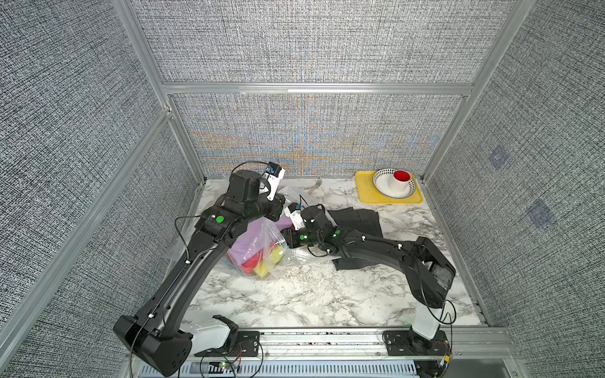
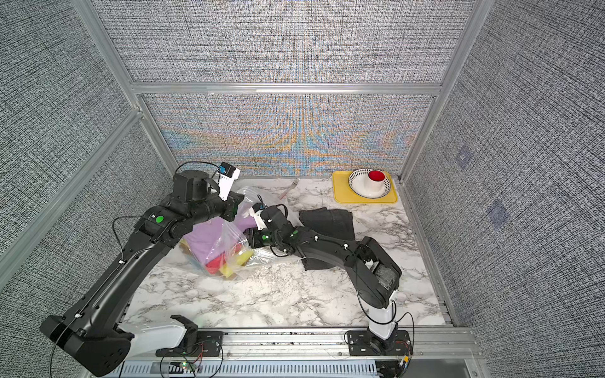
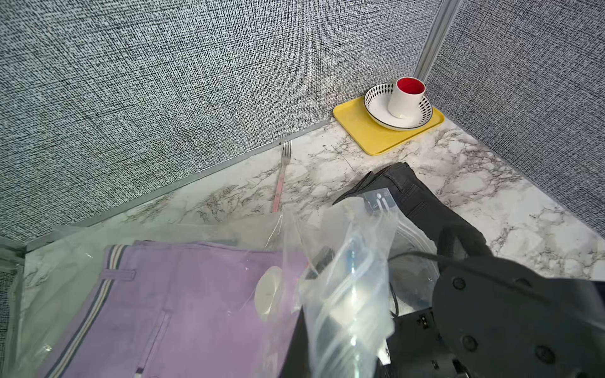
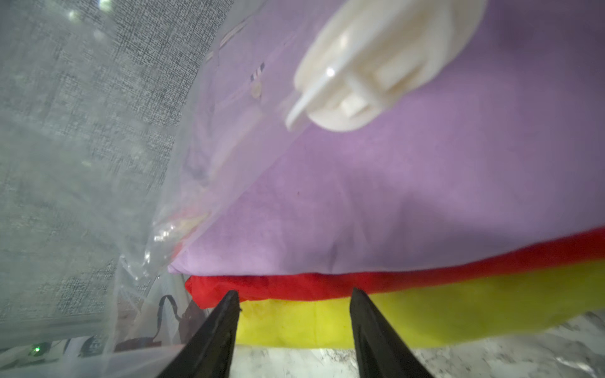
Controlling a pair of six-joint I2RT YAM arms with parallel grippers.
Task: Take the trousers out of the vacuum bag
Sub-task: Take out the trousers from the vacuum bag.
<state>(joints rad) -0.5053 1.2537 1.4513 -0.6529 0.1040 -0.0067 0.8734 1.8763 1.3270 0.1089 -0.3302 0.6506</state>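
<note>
The vacuum bag (image 1: 273, 243) lies crumpled mid-table, its white valve (image 3: 268, 294) over the lilac trousers (image 3: 157, 311). My left gripper (image 1: 277, 214) is shut on a bunched fold of the bag (image 3: 343, 294), which hides its jaws. My right gripper (image 4: 294, 294) reaches into the bag's mouth and stands open. Its fingertips (image 4: 233, 296) sit at the edge of the stacked lilac (image 4: 393, 196), red (image 4: 327, 283) and yellow trousers (image 4: 311, 324). The dark grey trousers (image 1: 357, 217) lie outside the bag, partly under my right arm.
At the back right corner a yellow tray (image 1: 365, 193) holds a patterned bowl (image 1: 381, 186) and a white cup with a red inside (image 1: 401, 181). A fork (image 3: 283, 170) lies by the back wall. Panel walls close in three sides.
</note>
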